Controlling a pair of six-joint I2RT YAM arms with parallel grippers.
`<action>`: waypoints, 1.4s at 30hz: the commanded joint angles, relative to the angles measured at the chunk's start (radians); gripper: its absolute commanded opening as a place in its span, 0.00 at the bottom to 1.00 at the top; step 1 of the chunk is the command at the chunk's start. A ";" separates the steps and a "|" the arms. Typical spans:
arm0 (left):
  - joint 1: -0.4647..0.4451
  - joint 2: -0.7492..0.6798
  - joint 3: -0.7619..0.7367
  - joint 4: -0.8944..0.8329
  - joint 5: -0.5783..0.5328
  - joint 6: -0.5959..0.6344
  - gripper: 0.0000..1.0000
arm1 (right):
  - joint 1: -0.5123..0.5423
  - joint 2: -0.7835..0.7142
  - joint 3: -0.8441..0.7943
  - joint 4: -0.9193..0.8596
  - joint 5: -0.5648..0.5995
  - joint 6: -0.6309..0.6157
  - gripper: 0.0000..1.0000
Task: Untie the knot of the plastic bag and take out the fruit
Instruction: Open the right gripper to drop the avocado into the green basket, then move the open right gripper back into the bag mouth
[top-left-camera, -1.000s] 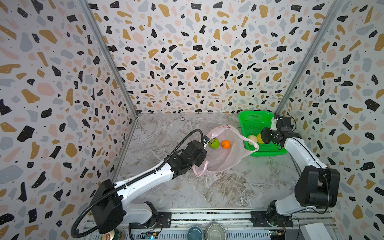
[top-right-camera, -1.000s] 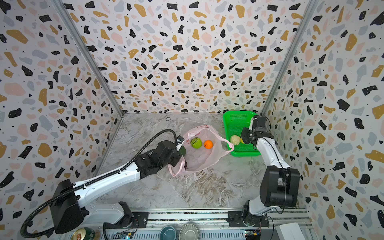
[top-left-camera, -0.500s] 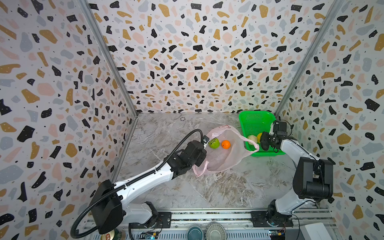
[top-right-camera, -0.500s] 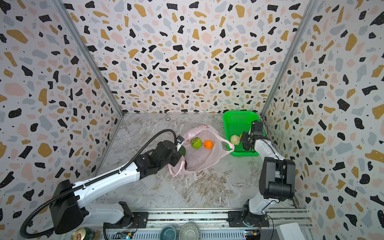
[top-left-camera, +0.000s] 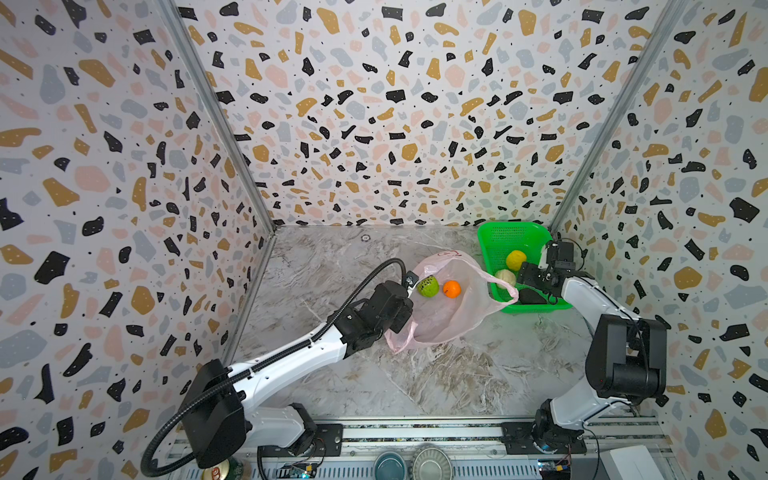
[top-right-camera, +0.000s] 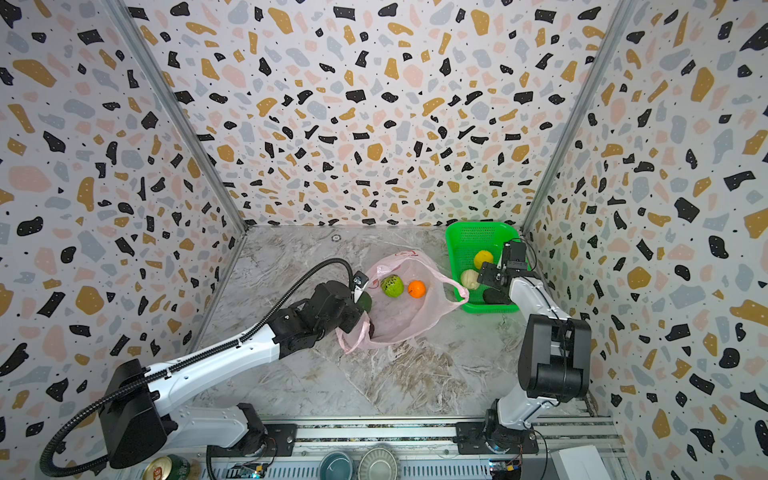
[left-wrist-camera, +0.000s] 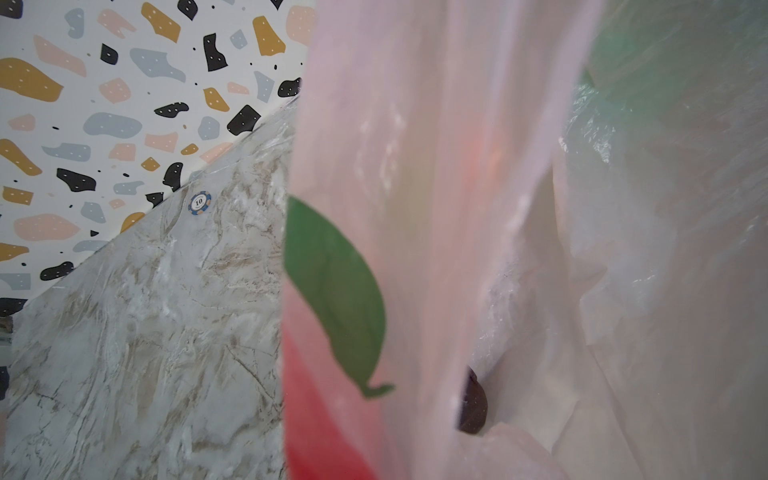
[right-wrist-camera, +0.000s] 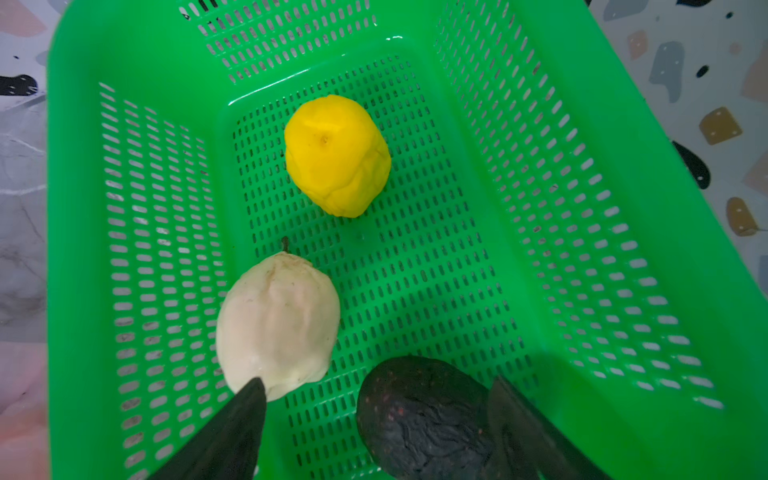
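Right hand (right-wrist-camera: 378, 384) gapes wide over the basket (right-wrist-camera: 540, 208), the dark fruit (right-wrist-camera: 419, 419) lying ungripped between its fingers, cream fruit (right-wrist-camera: 278, 324) just beside, yellow fruit (right-wrist-camera: 336, 156) further ahead. Left hand (top-left-camera: 403, 316) is clamped on the bag (top-left-camera: 453, 316). A bumpy green fruit (top-left-camera: 428, 286) and an orange (top-left-camera: 451, 289) sit inside, just past it.

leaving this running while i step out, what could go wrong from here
1. The right fingers stand open astride the blackish-brown fruit, close to the cream-white fruit; lifting away could knock either.
2. A handle of the plastic bag drapes over the green basket rim; the right arm might snag it.
3. The bumpy green fruit and orange are inside; if the left arm loses the thin plastic, the mouth may collapse.
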 joint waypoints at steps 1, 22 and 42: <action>-0.004 -0.012 0.009 0.014 -0.005 0.008 0.00 | 0.003 -0.106 0.074 -0.075 -0.066 -0.007 0.91; -0.004 -0.017 0.006 0.009 -0.010 0.010 0.00 | 0.351 -0.376 0.324 -0.310 -0.365 0.020 1.00; -0.003 0.011 0.024 0.010 -0.032 0.025 0.00 | 0.964 -0.365 0.037 -0.263 0.114 0.022 0.97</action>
